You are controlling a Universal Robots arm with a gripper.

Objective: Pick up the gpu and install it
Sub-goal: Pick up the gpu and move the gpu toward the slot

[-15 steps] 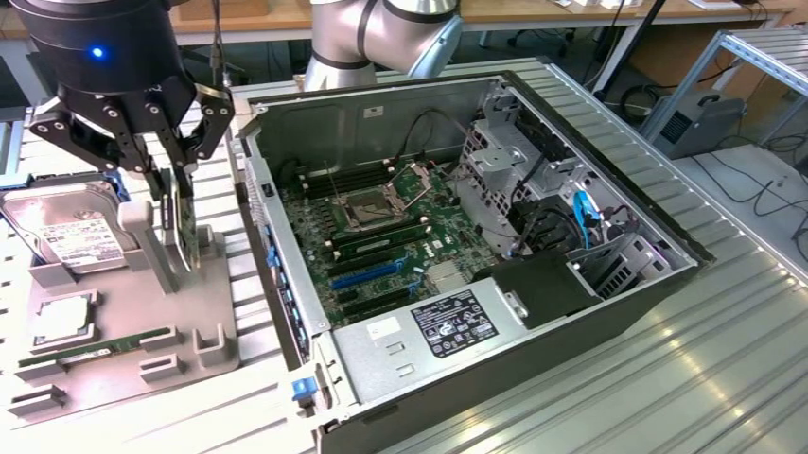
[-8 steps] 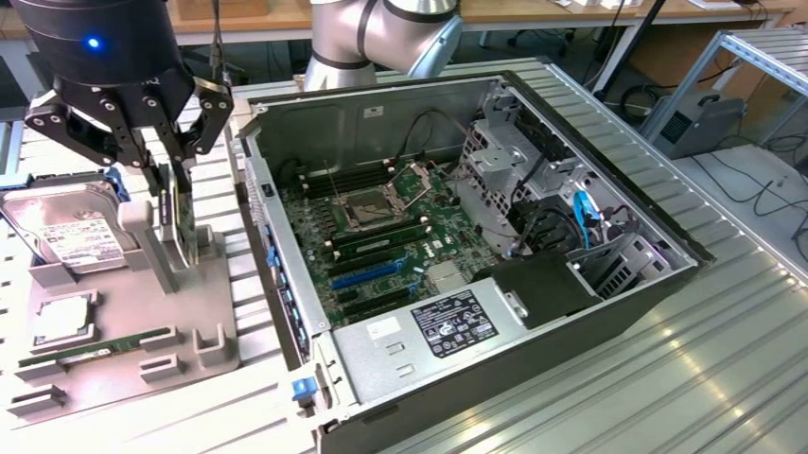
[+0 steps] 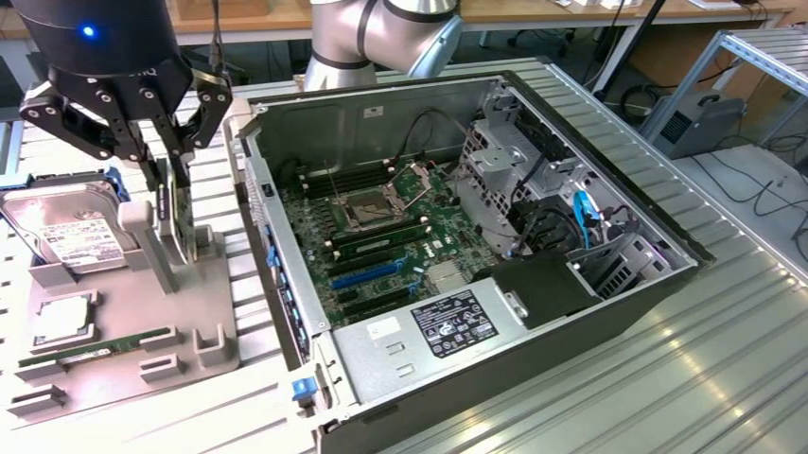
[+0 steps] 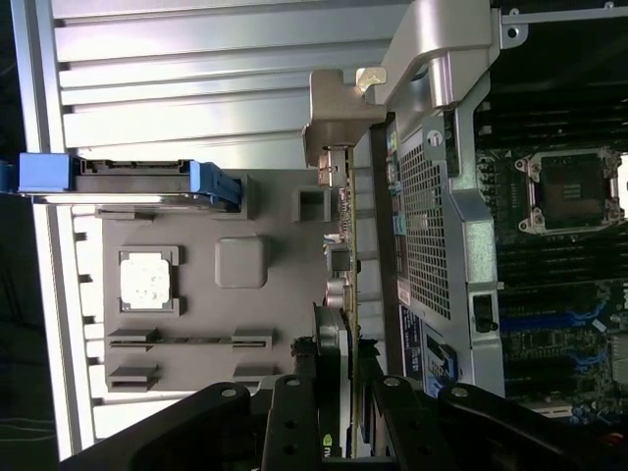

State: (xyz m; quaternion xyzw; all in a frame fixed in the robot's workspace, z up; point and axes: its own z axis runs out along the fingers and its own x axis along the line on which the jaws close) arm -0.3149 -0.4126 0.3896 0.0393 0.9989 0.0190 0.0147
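Note:
The gpu (image 3: pixel 189 222) is a thin dark card standing on edge over the grey holder tray (image 3: pixel 189 312), at the exterior view's left, beside the open computer case (image 3: pixel 631 284). My gripper (image 3: pixel 173 175) comes down from above, with one finger on each side of the card's upper part, shut on it. In the wrist view the gpu (image 4: pixel 348 265) shows edge-on, its silver bracket at the far end, and my gripper (image 4: pixel 339 392) clamps its near end. The motherboard (image 3: pixel 378 236) lies exposed inside the case, with blue slots (image 3: pixel 366 274) near its front.
On the tray lie a hard drive (image 3: pixel 70 236) with blue side rails, a CPU chip (image 3: pixel 61 322) and a green RAM stick (image 3: pixel 101 345). The case's side wall (image 4: pixel 442 196) stands close beside the card. Ribbed metal table surface (image 3: pixel 707 378) surrounds the case.

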